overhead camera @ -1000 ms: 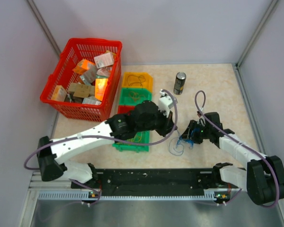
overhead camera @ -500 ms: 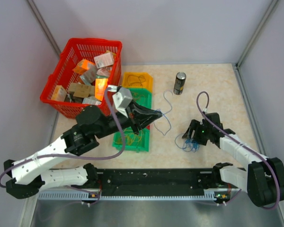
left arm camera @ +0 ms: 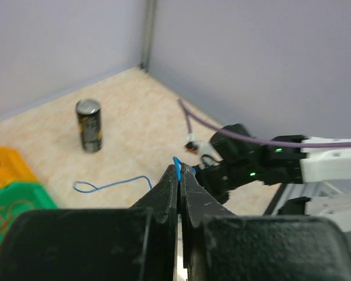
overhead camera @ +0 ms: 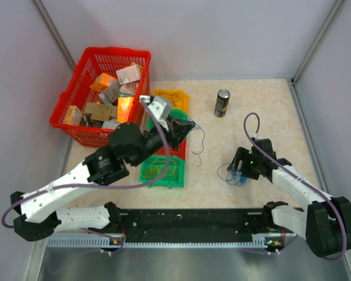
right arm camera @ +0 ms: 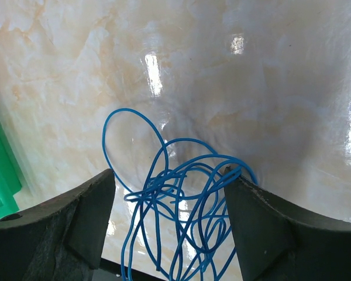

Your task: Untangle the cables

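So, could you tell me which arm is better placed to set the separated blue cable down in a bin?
Left, probably. The left gripper is shut on a single blue cable right by the bins, while the right gripper sits open around the blue tangle.

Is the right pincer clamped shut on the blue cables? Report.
No: the right pincer stands open, the blue cables lying between its spread fingers.
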